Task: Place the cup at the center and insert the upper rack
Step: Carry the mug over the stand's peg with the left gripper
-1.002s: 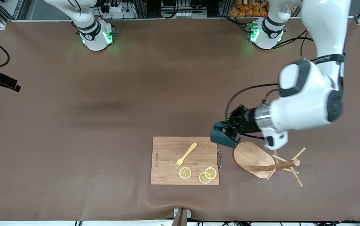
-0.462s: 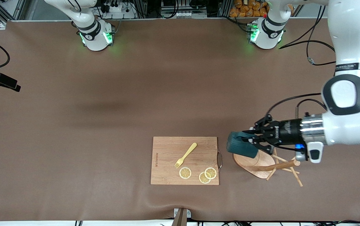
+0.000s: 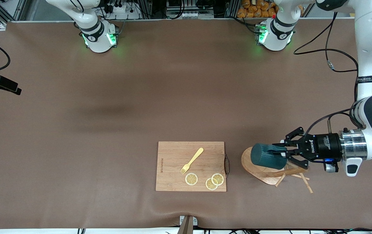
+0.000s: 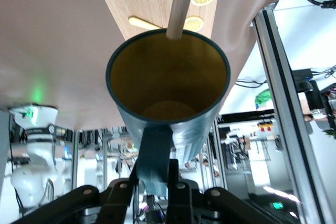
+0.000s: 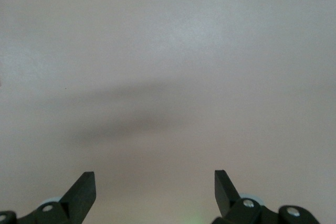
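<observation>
Your left gripper (image 3: 284, 154) clamps the teal cup (image 3: 268, 156) by its handle, lower right of the front frame, over the mug tree (image 3: 272, 169) | post apparently at cup's mouth | right gripper (image 5: 155, 190) spread apart, waiting over bare desk (image 5: 168, 51).

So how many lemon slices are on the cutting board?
3, all on the cutting board at its edge nearest the front camera: one lemon slice below the fork, two overlapping toward the handle.
</observation>
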You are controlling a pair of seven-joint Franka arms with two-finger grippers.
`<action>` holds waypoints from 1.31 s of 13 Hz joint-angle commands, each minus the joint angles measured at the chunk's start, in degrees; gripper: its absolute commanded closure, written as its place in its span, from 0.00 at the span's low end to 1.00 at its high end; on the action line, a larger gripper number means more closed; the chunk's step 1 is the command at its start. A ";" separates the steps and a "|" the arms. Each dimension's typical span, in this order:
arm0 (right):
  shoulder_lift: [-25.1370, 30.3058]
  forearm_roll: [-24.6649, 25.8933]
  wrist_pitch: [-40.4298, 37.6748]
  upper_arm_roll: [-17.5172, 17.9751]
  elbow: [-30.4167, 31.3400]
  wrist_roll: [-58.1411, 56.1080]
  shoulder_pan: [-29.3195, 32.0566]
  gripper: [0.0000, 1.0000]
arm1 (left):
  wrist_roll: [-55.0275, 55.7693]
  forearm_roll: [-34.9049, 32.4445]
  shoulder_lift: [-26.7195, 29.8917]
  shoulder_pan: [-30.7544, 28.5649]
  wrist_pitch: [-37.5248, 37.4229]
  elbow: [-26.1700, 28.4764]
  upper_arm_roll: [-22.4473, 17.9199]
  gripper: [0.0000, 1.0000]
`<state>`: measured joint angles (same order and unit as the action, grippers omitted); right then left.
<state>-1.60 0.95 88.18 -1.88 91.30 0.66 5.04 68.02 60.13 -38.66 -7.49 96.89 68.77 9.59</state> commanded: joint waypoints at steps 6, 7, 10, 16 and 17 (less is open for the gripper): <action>0.98 0.02 -0.73 0.30 0.89 -0.22 -0.11 0.00 | -2.89 7.53 -2.73 -2.62 -1.35 0.31 0.61 1.00; 0.98 0.02 -1.08 0.30 0.81 -0.22 -0.11 0.00 | -2.89 7.98 -2.91 -3.05 -1.35 0.40 0.61 1.00; 0.98 0.11 -1.26 0.39 0.98 0.13 -0.20 0.00 | -2.98 8.95 -3.96 -3.58 -2.93 0.40 0.61 1.00; 0.89 0.11 -1.70 0.57 1.16 0.13 -0.64 0.00 | -4.56 9.74 -5.37 -5.08 -5.57 0.40 0.61 1.00; 0.89 0.11 -1.79 0.57 1.16 0.13 -0.73 0.00 | -5.00 9.74 -5.46 -5.08 -5.57 0.40 0.61 1.00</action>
<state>-1.60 1.00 86.69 -1.29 91.74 0.66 4.75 64.32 68.47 -43.99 -11.90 92.35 69.18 9.60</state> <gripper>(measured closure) 0.000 0.793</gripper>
